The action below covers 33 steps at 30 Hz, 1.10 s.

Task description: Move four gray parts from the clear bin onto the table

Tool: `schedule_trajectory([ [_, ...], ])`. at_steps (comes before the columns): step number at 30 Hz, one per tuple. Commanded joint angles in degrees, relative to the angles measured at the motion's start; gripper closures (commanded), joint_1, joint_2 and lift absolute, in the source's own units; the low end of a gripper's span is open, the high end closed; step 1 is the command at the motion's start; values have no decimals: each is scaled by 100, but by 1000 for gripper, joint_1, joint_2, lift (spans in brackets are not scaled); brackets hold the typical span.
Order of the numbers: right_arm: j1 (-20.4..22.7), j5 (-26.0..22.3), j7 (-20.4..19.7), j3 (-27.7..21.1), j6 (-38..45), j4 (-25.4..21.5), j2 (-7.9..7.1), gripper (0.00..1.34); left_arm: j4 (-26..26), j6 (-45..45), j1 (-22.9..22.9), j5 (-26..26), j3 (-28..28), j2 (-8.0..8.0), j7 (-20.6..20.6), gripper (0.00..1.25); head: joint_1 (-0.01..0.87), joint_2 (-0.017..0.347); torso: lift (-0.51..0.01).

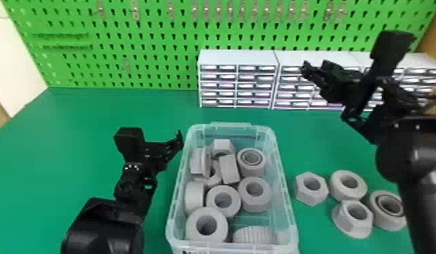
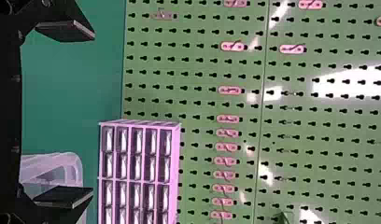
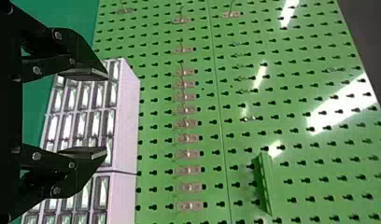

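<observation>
Nearest you, inside the clear plastic bin, a thick gray ring lies at the near left corner, and a gray part with a ribbed edge at the near right; behind them sit more gray rings, one of them on edge by the left wall, and farther back a jumble of gray nuts and blocky parts, with a gray collar with an inner ring toward the right.

Four gray parts are on the green table to the right of the bin — a flanged hex nut nearest, a ringed round collar to its right, a plain hex nut closest to the bin, and a smooth round ring next to that nut.

Your left gripper is just left of the bin's far half; its fingers are spread wide, with nothing between them. Your right gripper is up at the far right, in front of the white drawer cabinets; its fingers stand apart too, less widely, and empty.

Behind it all is the green pegboard, with small metal hooks along its upper part.
</observation>
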Motion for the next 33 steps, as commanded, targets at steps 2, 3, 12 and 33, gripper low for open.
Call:
schedule_trajectory([
  [2,379,67,-133,-209,-109,-281,-7,671,-9,-22,47,-8,59,-1,-4,117,693,72,-52],
  [3,431,84,-150,-262,-109,-325,-7,671,-9,-57,65,1,86,-1,-4,116,693,72,-52],
  [12,1135,453,-388,-816,-127,-773,2,622,-79,-207,100,-96,376,-1,5,117,693,72,-52],
  [33,1917,937,-423,-903,-21,-940,37,415,-844,259,30,-518,508,-168,-154,116,693,72,-52],
])
